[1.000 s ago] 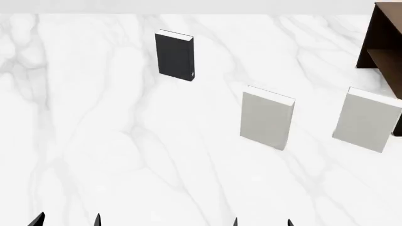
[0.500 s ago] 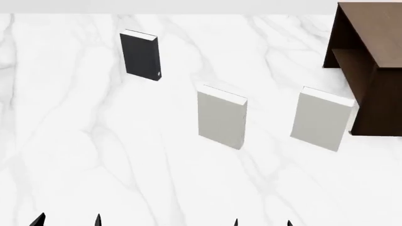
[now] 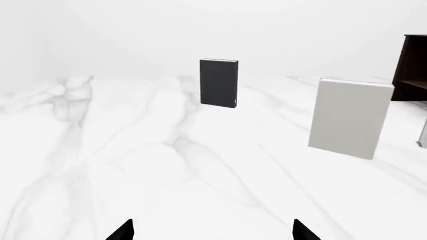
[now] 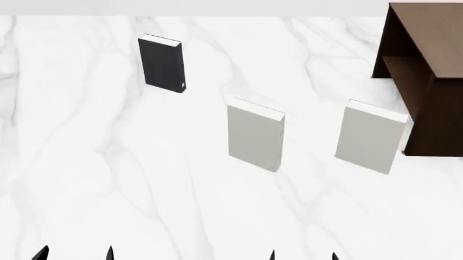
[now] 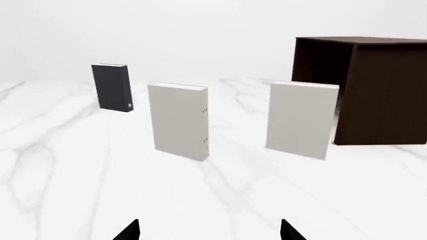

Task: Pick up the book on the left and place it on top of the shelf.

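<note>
The black book (image 4: 162, 65) stands upright on the white marble surface at the far left; it also shows in the left wrist view as the black book (image 3: 219, 83) and in the right wrist view as the black book (image 5: 112, 87). The dark brown shelf (image 4: 423, 70) stands at the far right, seen too as the shelf (image 5: 363, 90) and the shelf (image 3: 412, 67). My left gripper (image 4: 75, 252) is open at the near edge, far short of the book, with nothing between its tips (image 3: 212, 231). My right gripper (image 4: 302, 254) is open and empty too (image 5: 209, 231).
Two light grey-white books stand upright between the black book and the shelf: one in the middle (image 4: 255, 135) and one close to the shelf (image 4: 370, 137). The marble surface (image 4: 108, 179) spreads wide in front of both grippers.
From one second ago the view swung right, so the books slid left and more of the shelf came in. Over the last half second the left fingertips shifted slightly.
</note>
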Controlling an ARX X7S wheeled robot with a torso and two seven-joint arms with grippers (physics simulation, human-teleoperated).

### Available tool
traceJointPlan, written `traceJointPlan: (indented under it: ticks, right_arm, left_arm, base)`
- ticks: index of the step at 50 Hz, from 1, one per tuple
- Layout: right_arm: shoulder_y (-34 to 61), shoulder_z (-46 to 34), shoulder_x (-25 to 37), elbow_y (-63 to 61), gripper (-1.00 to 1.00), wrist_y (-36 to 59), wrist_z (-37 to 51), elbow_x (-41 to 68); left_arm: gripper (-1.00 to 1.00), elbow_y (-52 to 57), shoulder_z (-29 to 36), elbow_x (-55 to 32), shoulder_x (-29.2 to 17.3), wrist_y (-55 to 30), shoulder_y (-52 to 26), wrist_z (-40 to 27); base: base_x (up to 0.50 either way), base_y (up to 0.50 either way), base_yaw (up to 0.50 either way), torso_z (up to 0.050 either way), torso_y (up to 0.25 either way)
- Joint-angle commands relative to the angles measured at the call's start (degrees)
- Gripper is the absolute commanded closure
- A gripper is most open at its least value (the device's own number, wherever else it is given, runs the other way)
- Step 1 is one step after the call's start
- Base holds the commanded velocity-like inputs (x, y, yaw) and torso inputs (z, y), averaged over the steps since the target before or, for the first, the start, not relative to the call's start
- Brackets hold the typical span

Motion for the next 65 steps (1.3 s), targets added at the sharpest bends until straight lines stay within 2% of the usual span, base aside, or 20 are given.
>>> traceJointPlan:
  ticks: [1, 5, 7, 8, 9, 10, 14, 18, 23, 33, 65]
  right_arm:
    - [2.6, 0.7, 0.3, -8.5, -1.0, 13.8, -0.9, 3.3]
    - [6.8, -0.3, 1.3, -16.9, -1.0, 25.8, 0.7, 3.0]
    - [6.8, -0.4, 1.4, -17.0, -1.0, 25.9, 0.9, 3.2]
    - [15.2, 0.0, 2.0, -25.5, -1.0, 34.5, 1.6, 5.9]
    - [19.6, 0.8, 1.9, -29.6, -1.0, 43.1, 1.7, 7.6]
    - [21.6, 1.2, 1.8, -30.8, -1.0, 51.7, 2.2, 7.9]
    - [33.0, 3.4, 0.8, -34.4, -1.0, 64.1, 4.1, 9.9]
    - [41.4, 4.7, 0.5, -33.8, -1.0, 71.2, 5.0, 11.1]
    - [45.2, 5.9, 0.3, -30.6, -1.0, 71.2, 5.8, 11.1]
    - [43.9, 5.6, 1.1, -27.8, -1.0, 67.3, 4.9, 12.0]
    - [44.5, 5.0, 1.9, -26.8, -1.0, 67.9, 6.5, 14.4]
  left_arm:
    - [-1.0, 5.8, -0.4, -1.2, -0.3, -8.7, -2.2, 0.6]
    - [-1.0, 15.0, 0.2, -1.4, -1.8, -21.6, -6.1, -0.2]
    - [-1.0, 15.1, 0.3, -1.6, -1.9, -21.7, -6.1, -0.3]
    - [-1.0, 23.7, -0.2, -2.9, -3.5, -30.3, -12.7, -0.4]
    - [-1.0, 29.9, 0.3, -2.2, -4.6, -38.9, -16.8, -1.3]
    - [-1.0, 31.6, 0.3, -2.5, -5.0, -46.2, -18.4, -1.0]
    - [-1.0, 36.5, -1.9, -5.4, -5.7, -60.8, -29.0, -0.1]
    - [-1.0, 39.5, -3.6, -7.1, -6.1, -69.2, -36.5, 0.6]
    - [-1.0, 38.1, -4.2, -7.3, -6.6, -69.0, -38.1, 0.9]
    - [-1.0, 36.0, -4.0, -7.4, -7.1, -66.5, -37.2, 1.0]
    - [-1.0, 35.4, -4.8, -8.3, -7.6, -65.0, -36.3, 0.4]
  base:
    - [0.0, 0.0, 0.0, 0.0, 0.0]
    - [0.0, 0.0, 0.0, 0.0, 0.0]
    - [0.0, 0.0, 0.0, 0.0, 0.0]
    - [0.0, 0.0, 0.0, 0.0, 0.0]
    - [0.0, 0.0, 0.0, 0.0, 0.0]
    - [0.0, 0.0, 0.0, 0.0, 0.0]
    - [0.0, 0.0, 0.0, 0.0, 0.0]
    - [0.0, 0.0, 0.0, 0.0, 0.0]
    - [0.0, 0.0, 0.0, 0.0, 0.0]
    - [0.01, 0.0, 0.0, 0.0, 0.0]
    - [0.5, 0.0, 0.0, 0.0, 0.0]
